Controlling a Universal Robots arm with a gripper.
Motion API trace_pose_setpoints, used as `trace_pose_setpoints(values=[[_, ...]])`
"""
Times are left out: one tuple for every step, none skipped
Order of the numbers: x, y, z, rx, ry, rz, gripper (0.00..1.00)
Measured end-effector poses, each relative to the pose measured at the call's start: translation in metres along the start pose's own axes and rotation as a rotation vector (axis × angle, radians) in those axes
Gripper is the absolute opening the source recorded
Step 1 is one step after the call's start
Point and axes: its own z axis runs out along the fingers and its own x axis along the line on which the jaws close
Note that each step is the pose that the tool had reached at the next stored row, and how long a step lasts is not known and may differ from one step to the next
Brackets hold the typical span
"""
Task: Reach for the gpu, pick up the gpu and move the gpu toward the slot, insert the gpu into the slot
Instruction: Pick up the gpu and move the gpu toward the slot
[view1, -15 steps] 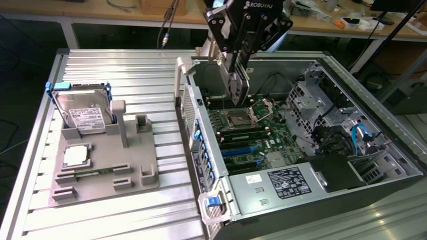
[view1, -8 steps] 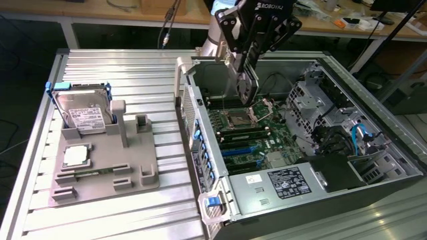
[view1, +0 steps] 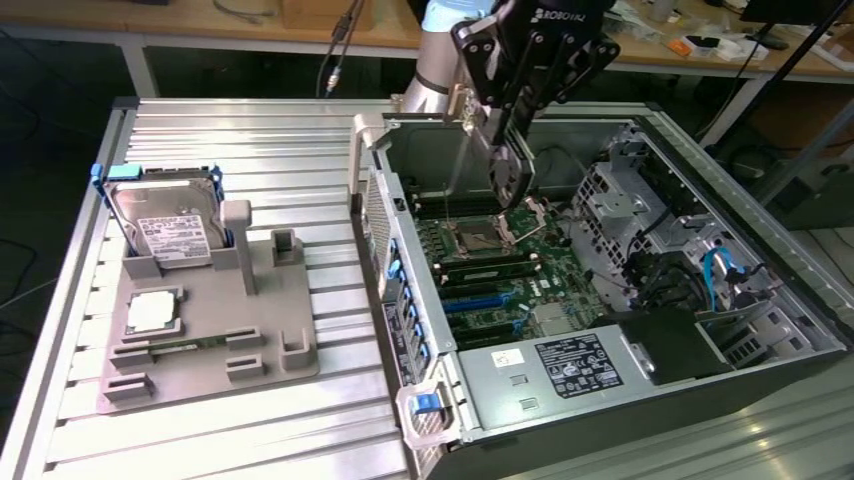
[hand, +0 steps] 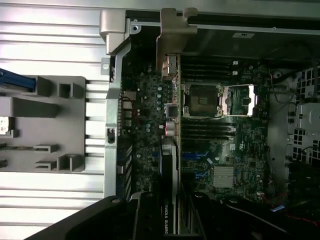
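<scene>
My gripper is shut on the gpu, which hangs upright inside the open computer case above the motherboard, its silver end bracket toward the exterior view's left. In the wrist view the gpu appears edge-on, running from its bracket down to my gripper, whose fingers flank its labelled edge. The slot is a blue strip on the board below the memory strips, nearer the front than the card. It also lies beside the card's edge as the slot in the wrist view. The card is clear of the board.
The case's metal wall stands at the exterior view's left of the board. The processor socket and black memory strips lie under the card. A power supply and cables fill the case's right. A hard drive and processor chip rest on the grey fixture.
</scene>
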Motion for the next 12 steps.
trace_pose_setpoints(values=[[-0.002, -0.0001, 0.0001, 0.0000, 0.0001, -0.003, 0.27], [-0.004, -0.0001, 0.0003, -0.0002, 0.0002, -0.006, 0.27], [-0.005, -0.0002, 0.0004, -0.0002, 0.0004, -0.010, 0.27], [-0.007, -0.0003, 0.0005, -0.0002, 0.0006, -0.013, 0.27], [-0.008, -0.0003, 0.0006, -0.0004, 0.0008, -0.018, 0.27], [-0.010, -0.0004, 0.0006, -0.0004, 0.0011, -0.024, 0.27], [-0.011, -0.0004, 0.0007, -0.0006, 0.0013, -0.030, 0.27], [-0.012, -0.0005, 0.0007, -0.0007, 0.0016, -0.036, 0.27], [-0.014, -0.0005, 0.0008, -0.0009, 0.0020, -0.045, 0.27], [-0.015, -0.0006, 0.0008, -0.0010, 0.0024, -0.053, 0.27], [-0.016, -0.0006, 0.0009, -0.0012, 0.0027, -0.061, 0.27], [-0.017, -0.0007, 0.0009, -0.0013, 0.0031, -0.069, 0.27]])
